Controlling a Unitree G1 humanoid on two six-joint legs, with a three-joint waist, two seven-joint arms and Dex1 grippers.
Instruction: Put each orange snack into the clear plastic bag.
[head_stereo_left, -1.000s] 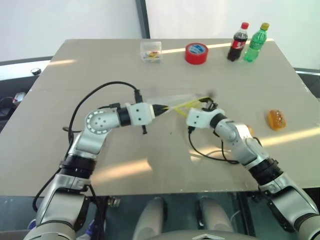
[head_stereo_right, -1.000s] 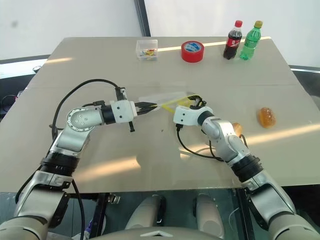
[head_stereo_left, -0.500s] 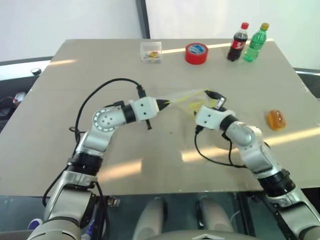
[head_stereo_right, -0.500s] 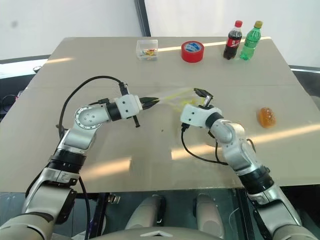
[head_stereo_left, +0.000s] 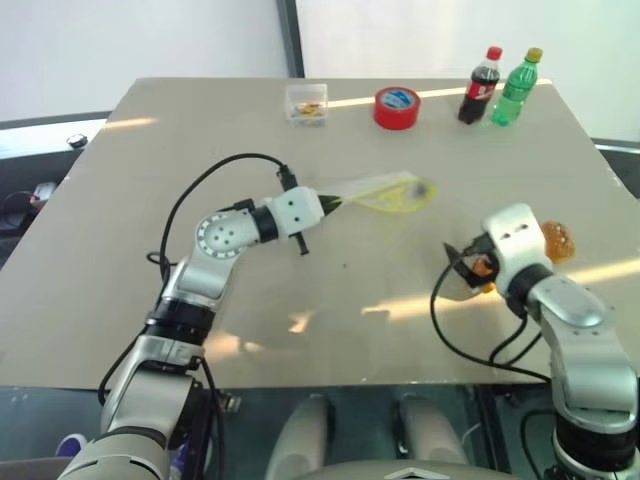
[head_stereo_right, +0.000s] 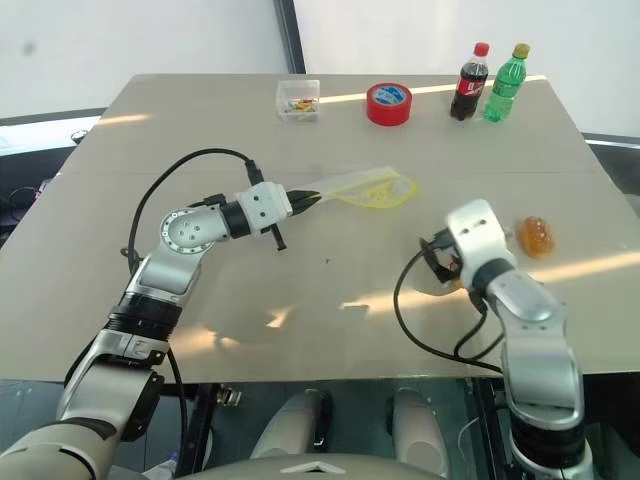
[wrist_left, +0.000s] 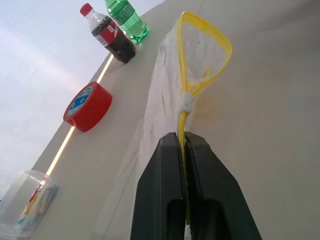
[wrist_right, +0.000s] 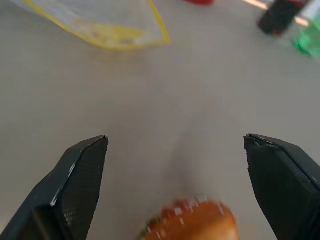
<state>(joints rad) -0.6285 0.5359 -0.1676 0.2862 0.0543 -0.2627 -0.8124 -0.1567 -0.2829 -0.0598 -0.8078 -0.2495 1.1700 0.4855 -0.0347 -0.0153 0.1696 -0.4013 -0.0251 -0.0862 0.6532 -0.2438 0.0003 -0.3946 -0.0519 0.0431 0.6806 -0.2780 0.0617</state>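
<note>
L gripper (wrist_left: 184, 145) pinches bag (wrist_left: 200, 65); R gripper (wrist_right: 177, 150) open

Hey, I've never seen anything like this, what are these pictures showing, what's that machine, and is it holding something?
It's a humanoid robot with two arms, each ending in a two-fingered black gripper. The two wide pictures come from cameras in its head, looking down over a tan table. The other two come from cameras on its wrists, looking along the fingers.

The left gripper is shut on the yellow seal edge of the clear plastic bag, holding its mouth open. The right gripper is open and holds nothing; an orange snack lies just in front of it between its fingers. A second orange snack sits near the table's right edge.

At the far side stand a small clear box, a red tape roll, a cola bottle and a green bottle.
</note>
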